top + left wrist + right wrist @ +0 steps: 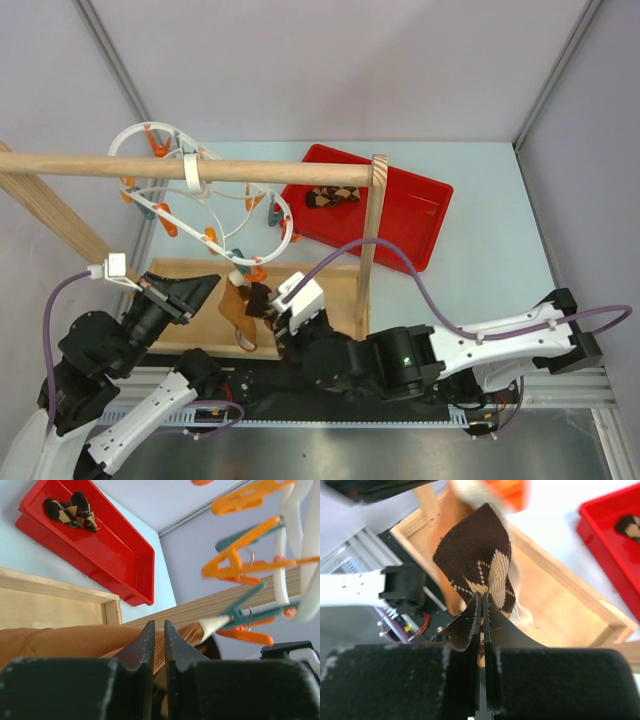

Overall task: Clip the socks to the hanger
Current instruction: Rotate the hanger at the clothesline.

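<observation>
One tan sock (238,312) hangs from a peg (255,271) at the low near side of the white wavy hanger (122,142). My left gripper (218,292) is at its left side, jaws nearly shut beside the tan fabric (75,640); the cream cuff (215,625) shows by a teal peg (245,602). From the right, my right gripper (262,305) is shut on a dark brown diamond-patterned sock (480,565). In the red tray (420,240) lies another sock (332,196), also visible as the sock (70,511) in the left wrist view.
The hanger's hook loop is over a wooden rod (200,168), held up by an upright post (372,240) on a shallow wooden base tray (330,290). Several free orange and teal pegs dangle round the ring. Grey walls enclose the table.
</observation>
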{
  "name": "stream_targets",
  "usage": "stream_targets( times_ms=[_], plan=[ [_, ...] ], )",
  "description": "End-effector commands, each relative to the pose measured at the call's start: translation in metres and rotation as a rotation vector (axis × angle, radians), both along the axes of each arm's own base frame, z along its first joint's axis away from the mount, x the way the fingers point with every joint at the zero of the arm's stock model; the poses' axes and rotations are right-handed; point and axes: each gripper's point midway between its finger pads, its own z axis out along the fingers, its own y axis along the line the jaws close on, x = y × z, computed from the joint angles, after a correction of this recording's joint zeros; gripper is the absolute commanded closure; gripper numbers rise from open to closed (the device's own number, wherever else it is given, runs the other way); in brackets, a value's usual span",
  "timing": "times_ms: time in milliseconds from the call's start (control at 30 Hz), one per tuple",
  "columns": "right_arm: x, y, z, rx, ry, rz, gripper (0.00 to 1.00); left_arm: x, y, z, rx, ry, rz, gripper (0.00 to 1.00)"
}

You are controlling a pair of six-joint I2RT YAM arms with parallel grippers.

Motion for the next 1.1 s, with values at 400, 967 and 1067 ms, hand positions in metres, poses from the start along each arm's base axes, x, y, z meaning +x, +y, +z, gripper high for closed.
stream_targets(
  times_ms=[400,967,1067],
  plan=[
    [0.042,-0.06,0.024,0.149,0.088,-0.09,1.0,-0.04,0.026,0.052,0.136,-0.423,-0.06,0.44],
    [0.048,-0.074,0.022,0.171,0.109,-0.076,1.0,-0.027,-0.011,0.113,0.466,-0.619,-0.239,0.17],
    [0.047,-0.078,0.023,0.181,0.11,-0.069,1.0,-0.025,-0.019,0.112,0.492,-0.599,-0.286,0.18]
  ],
)
